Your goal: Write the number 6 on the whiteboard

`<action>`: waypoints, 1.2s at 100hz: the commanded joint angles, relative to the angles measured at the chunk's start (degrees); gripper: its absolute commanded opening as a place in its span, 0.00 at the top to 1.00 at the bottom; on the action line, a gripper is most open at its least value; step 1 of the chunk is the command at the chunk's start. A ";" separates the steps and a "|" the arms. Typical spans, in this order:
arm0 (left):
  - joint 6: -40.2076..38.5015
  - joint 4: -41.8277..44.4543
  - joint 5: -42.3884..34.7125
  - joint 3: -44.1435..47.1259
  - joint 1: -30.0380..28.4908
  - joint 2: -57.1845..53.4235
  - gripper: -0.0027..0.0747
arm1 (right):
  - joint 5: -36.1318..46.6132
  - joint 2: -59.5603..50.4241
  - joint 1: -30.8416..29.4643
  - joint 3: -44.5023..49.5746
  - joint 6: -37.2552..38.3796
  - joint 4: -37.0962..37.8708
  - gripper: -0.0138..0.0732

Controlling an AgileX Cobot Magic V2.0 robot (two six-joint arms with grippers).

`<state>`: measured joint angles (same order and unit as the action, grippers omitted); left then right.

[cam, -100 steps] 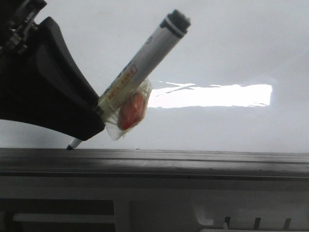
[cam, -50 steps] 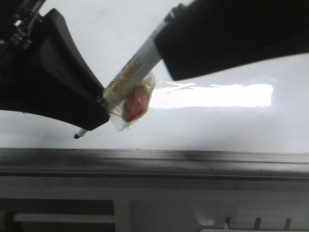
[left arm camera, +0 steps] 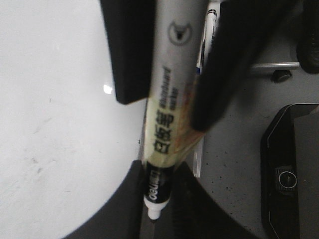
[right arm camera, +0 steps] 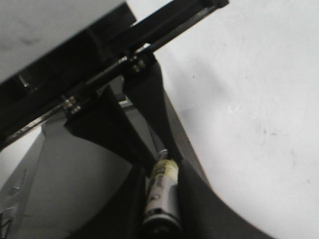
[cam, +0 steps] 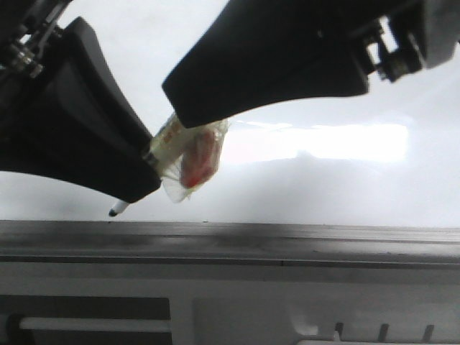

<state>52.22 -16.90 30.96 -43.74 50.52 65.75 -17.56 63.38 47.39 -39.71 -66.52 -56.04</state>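
The whiteboard (cam: 302, 194) beneath both grippers shows no number 6 yet; the left gripper (cam: 147, 169) clamps the marker (left arm camera: 167, 144), the right gripper (right arm camera: 160, 199) enclosing its rear end; writing remains.

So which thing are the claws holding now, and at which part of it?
The marker pen. The left claw grips it low on the barrel, just above the tip. The right claw closes around the upper end, near the back cap.
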 commanded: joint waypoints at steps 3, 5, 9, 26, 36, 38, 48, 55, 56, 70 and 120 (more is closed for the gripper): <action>-0.13 -2.03 -5.73 -2.07 0.18 -1.27 0.99 | -1.10 -0.24 0.04 -2.06 -0.65 -1.64 0.91; -0.13 -2.19 -5.73 -2.07 0.18 -1.27 0.99 | -1.10 -0.24 0.04 -2.06 -0.65 -1.64 0.91; -0.13 -2.29 -5.83 -2.07 0.18 -1.27 0.99 | -0.79 -0.24 0.04 -2.06 -0.65 -1.64 0.91; -0.63 -6.82 -5.85 -2.07 0.18 -1.82 0.86 | -0.32 -1.20 0.04 -2.06 -0.65 -1.52 0.91; -0.73 -10.21 -5.73 -2.07 0.18 -3.00 0.50 | -0.32 -2.98 0.04 -2.06 -0.65 -0.25 0.91; -1.23 -10.77 -5.73 -2.07 0.18 -3.36 0.42 | -0.16 -3.32 -0.07 -2.06 -0.65 0.09 0.91; -5.16 -12.89 -6.24 -2.07 0.18 -6.89 0.16 | 1.78 -6.52 -0.07 -2.06 -0.65 4.74 0.91; -8.50 -12.87 -7.01 -2.07 0.18 -10.35 0.16 | 3.04 -8.96 -0.07 -1.68 -0.65 8.66 0.90; -8.81 -12.87 -7.00 -2.07 0.06 -11.66 0.16 | 3.33 -9.22 -0.07 -1.57 -0.65 9.04 0.90; -14.65 -12.87 -9.69 -0.17 -2.38 -21.49 0.28 | 7.20 -14.25 -0.07 0.94 -0.65 16.11 0.89; -17.06 -15.79 -10.88 16.89 -14.75 -48.13 0.94 | 1.92 -24.83 -13.32 5.28 3.01 11.45 0.89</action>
<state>35.74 -30.11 24.03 -26.42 36.49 18.14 -15.57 38.98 35.18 -32.81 -64.42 -41.83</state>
